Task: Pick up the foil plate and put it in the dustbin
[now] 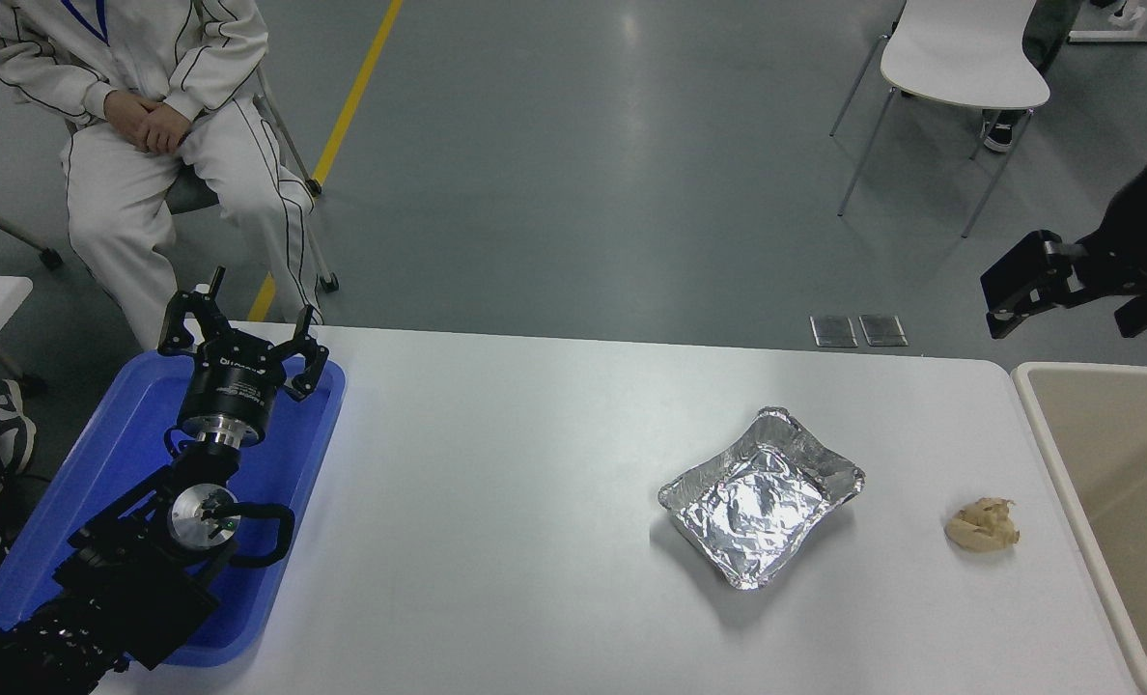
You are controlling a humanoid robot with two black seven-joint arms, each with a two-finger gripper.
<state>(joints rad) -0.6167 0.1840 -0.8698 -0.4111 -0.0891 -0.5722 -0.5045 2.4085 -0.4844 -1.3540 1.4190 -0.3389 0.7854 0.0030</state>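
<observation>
Foil plate: shiny silver aluminium-foil tray (762,497), squarish with rounded corners and a rolled rim, lies flat on the white table (496,541), right of centre, untouched.
Dustbin: large beige plastic bin with a thick cream rim (1066,483), at the table's right edge, well apart from the plate.
Right gripper: black pincer (1066,294) hangs over the floor beyond the far right corner of the table, holding nothing; whether its fingers are spread I cannot tell.
Left gripper: black pincer (241,338), fingers spread and empty, parked over the flat blue plastic tray (81,483) at the near left.
Nearby: small beige wad of paper (982,525) lies between plate and bin; leave it alone.
Step, as I judge it: reach for the plate.
Doing it well: come down on one rolled rim, probably the right side, pinch gently since thin foil crumples, then lift clear of the wad before swinging right.
Bystander: a person in white sits at the far left.
</observation>
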